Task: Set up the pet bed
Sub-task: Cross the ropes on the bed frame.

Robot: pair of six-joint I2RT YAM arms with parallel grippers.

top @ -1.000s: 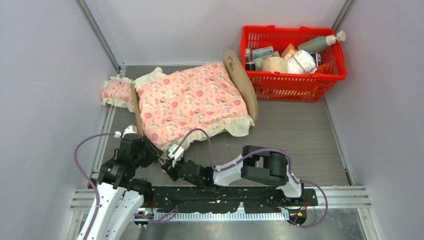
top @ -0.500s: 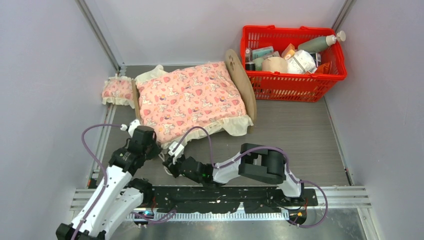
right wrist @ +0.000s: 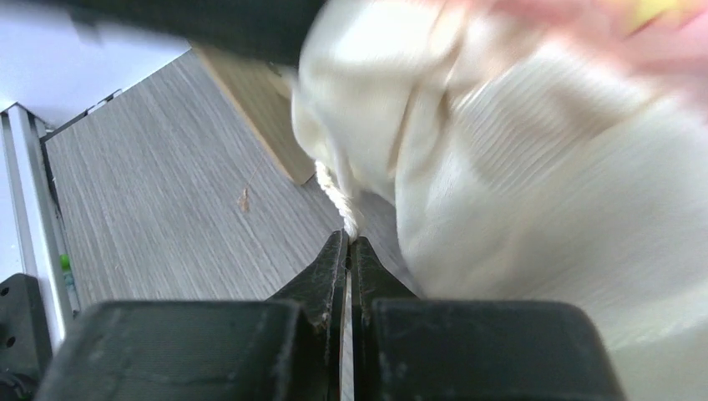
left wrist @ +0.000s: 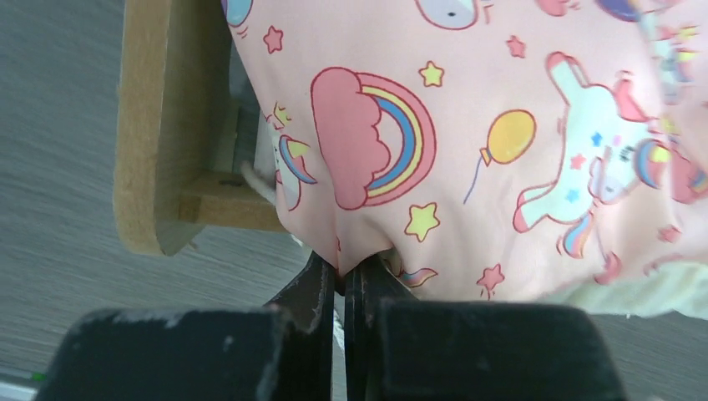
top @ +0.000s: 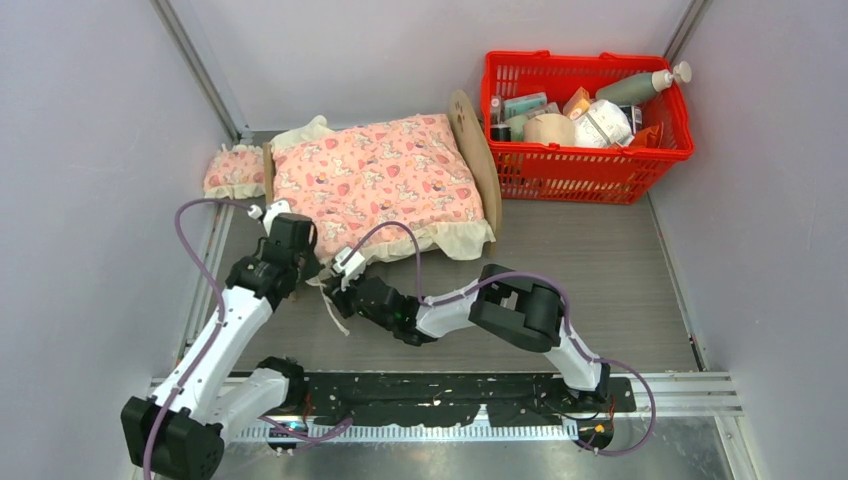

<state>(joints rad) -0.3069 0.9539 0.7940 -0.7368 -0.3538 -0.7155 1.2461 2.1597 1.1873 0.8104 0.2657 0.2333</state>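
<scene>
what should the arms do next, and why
Probably open the left to let go of the blanket, while the right keeps holding on: left pincer is shut on its pink corner, right pincer on the white cord at its frill.

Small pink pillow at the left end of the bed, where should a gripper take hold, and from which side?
Pinch the cream frill along the pillow's near edge, coming down from above. It lies flat between the left wall and the pet bed's footboard, so both flanks look blocked; the thin frill probably suits narrow jaws better than the plump middle.
</scene>
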